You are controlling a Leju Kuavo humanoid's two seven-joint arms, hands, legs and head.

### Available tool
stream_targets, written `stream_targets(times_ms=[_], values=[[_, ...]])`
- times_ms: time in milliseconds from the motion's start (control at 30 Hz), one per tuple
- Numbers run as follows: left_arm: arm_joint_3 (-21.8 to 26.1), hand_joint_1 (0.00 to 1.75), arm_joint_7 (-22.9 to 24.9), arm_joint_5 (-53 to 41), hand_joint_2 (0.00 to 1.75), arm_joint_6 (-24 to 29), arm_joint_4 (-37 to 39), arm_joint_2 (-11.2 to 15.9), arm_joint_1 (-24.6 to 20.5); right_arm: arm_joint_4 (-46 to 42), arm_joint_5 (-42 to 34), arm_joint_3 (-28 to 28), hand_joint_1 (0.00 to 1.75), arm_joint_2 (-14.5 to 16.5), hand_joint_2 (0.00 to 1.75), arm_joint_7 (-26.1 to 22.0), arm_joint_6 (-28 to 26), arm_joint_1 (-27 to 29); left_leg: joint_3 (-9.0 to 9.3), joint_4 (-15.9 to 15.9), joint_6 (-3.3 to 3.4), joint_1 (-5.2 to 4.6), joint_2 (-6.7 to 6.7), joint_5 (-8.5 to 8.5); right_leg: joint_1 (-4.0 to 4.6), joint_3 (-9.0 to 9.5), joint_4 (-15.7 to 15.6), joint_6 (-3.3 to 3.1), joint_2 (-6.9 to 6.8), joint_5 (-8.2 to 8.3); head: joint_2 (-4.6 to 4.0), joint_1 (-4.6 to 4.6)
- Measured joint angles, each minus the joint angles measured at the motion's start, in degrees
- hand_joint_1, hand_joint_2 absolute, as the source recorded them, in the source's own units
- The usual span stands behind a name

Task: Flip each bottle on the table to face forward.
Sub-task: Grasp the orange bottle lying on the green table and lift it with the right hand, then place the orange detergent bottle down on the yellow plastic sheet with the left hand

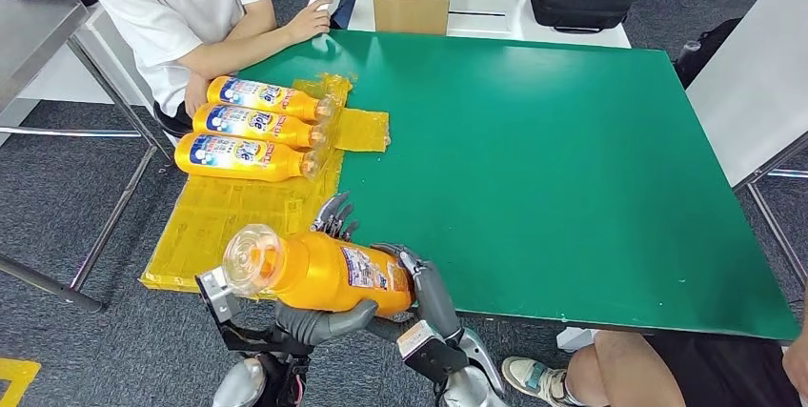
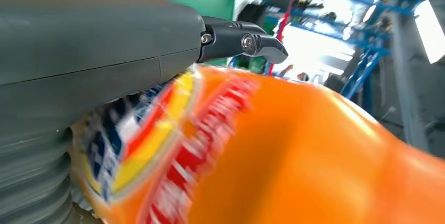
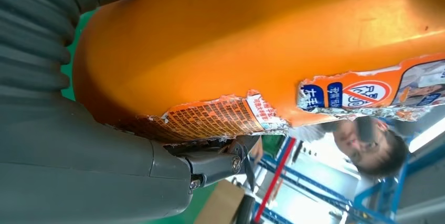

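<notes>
Both hands have hold of one orange bottle (image 1: 324,274), lifted clear of the green worktop (image 1: 572,169) near its front-left corner. The left hand (image 1: 314,316) cradles the bottle from below around the neck end, its thumb wrapped under the body; the right hand (image 1: 424,283) clasps the base end, fingers curled over it. The bottle lies roughly level, its long axis running left to right, the clear cap toward the robot's left and tilted toward the camera. Its torn back label faces up, so the front probably faces down: the turn needed is a roll about that long axis. Three bottles (image 1: 257,126) already lie in a row on the yellow mat (image 1: 229,221) just beyond, front labels up, caps pointing right.
</notes>
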Motion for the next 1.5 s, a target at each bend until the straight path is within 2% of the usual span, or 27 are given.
stream_targets(times_ms=[100, 133, 200, 233, 333, 367, 400, 533, 767, 1000, 1267, 1367, 1500], values=[[-0.3, 1.44, 0.6, 0.8, 1.75, -0.2, -1.1, 0.0, 0.2, 0.4, 0.3, -0.4, 1.75, 0.2, 1.75, 0.2, 1.5, -0.1, 0.0, 0.0, 0.0, 0.0, 0.0, 0.0, 0.0, 0.0, 0.0, 0.0, 0.0, 0.0, 0.01, 0.01], [-0.4, 1.75, 1.1, 1.6, 1.75, -0.8, -1.3, 0.0, 0.3, 0.6, 0.3, -0.6, 1.73, 0.3, 1.75, 0.3, 2.0, -0.2, 0.0, 0.0, 0.0, 0.0, 0.01, 0.0, 0.0, 0.0, 0.0, 0.0, 0.0, 0.0, 0.01, 0.01], [-0.5, 1.75, 1.6, 3.0, 1.75, -2.2, -1.4, 0.2, 0.5, 0.9, 0.6, -0.9, 1.58, 0.4, 1.75, 0.3, 2.8, -0.3, 0.0, 0.0, 0.0, 0.0, 0.01, 0.0, 0.0, 0.0, 0.0, 0.0, 0.0, 0.0, 0.01, 0.01], [-0.5, 1.75, 1.8, 3.5, 1.75, -2.8, -1.4, 0.3, 0.6, 1.1, 0.7, -1.0, 1.3, 0.5, 1.75, 0.2, 3.1, -0.3, 0.0, 0.0, 0.0, 0.0, 0.01, 0.0, 0.0, 0.0, 0.0, 0.0, 0.0, 0.0, 0.01, 0.01], [-0.3, 1.75, 2.7, 5.5, 1.75, -4.2, -1.4, 0.5, 0.6, 1.4, 0.5, -1.2, 0.19, 0.8, 1.75, 0.0, 4.1, -0.2, -0.01, 0.0, 0.0, 0.0, 0.01, 0.0, 0.0, 0.0, 0.0, 0.0, 0.0, 0.0, 0.01, 0.01], [-0.1, 1.75, 3.2, 6.4, 1.75, -4.7, -1.4, 0.5, 0.6, 1.5, 0.2, -1.3, 0.04, 0.9, 1.75, -0.1, 4.7, -0.2, -0.01, 0.0, 0.0, 0.0, 0.01, 0.0, 0.0, 0.0, 0.0, 0.0, 0.0, 0.0, 0.01, 0.01], [0.1, 1.75, 3.6, 7.2, 1.75, -5.1, -1.4, 0.5, 0.5, 1.6, 0.0, -1.3, 0.0, 1.0, 1.75, -0.2, 5.3, -0.1, -0.01, 0.0, 0.0, 0.0, 0.01, 0.0, 0.0, -0.01, 0.0, 0.0, 0.0, 0.0, 0.01, 0.0], [0.9, 1.75, 5.5, 8.3, 1.75, -6.0, -1.0, 0.9, 0.4, 1.6, -0.9, -1.6, 0.0, 1.4, 0.0, 0.1, 6.7, 0.1, -0.01, 0.0, 0.0, 0.0, 0.0, 0.0, 0.0, 0.0, 0.0, 0.0, 0.0, 0.0, 0.01, 0.02], [1.8, 1.75, 6.7, 8.5, 1.75, -3.9, -0.4, 1.1, 0.3, 1.5, -2.0, -2.2, 0.0, 3.2, 0.0, 0.3, 4.2, 0.4, -0.01, 0.0, 0.0, 0.01, 0.0, 0.0, 0.0, -0.01, 0.0, 0.0, 0.0, 0.0, 0.01, 0.01], [4.0, 1.75, 4.8, 1.8, 1.75, 1.3, -0.7, 2.5, 0.3, -1.9, -0.7, -2.6, 0.0, 3.5, 0.0, -0.8, -7.8, 4.0, -0.02, 0.0, -0.01, 0.01, -0.01, -0.01, 0.0, -0.03, 0.0, -0.02, 0.0, -0.02, 0.01, 0.01], [9.7, 1.75, 4.1, -18.0, 1.75, 9.7, -1.6, 6.9, -0.7, -12.3, -6.4, -5.6, 0.0, 0.7, 0.0, -1.0, -23.8, 8.2, -0.02, 0.0, -0.02, 0.01, 0.01, 0.0, 0.0, -0.05, 0.0, -0.03, 0.0, -0.03, 0.01, 0.01], [12.1, 1.75, 4.4, -27.6, 1.75, 13.7, -1.5, 8.3, -1.7, -17.8, -7.0, -7.7, 0.0, 0.1, 0.0, -1.0, -26.7, 9.6, -0.02, 0.0, -0.02, 0.01, -0.02, 0.01, 0.0, -0.04, 0.0, -0.03, -0.01, -0.02, 0.01, 0.02], [14.4, 1.75, 6.5, -41.7, 1.75, 17.8, -0.1, 10.0, -4.4, -26.3, -7.2, -11.8, 0.0, 0.3, 0.0, -1.0, -27.3, 11.2, -0.02, 0.0, -0.02, 0.01, -0.02, 0.01, 0.0, -0.04, 0.0, -0.03, -0.01, -0.02, 0.01, 0.02]])
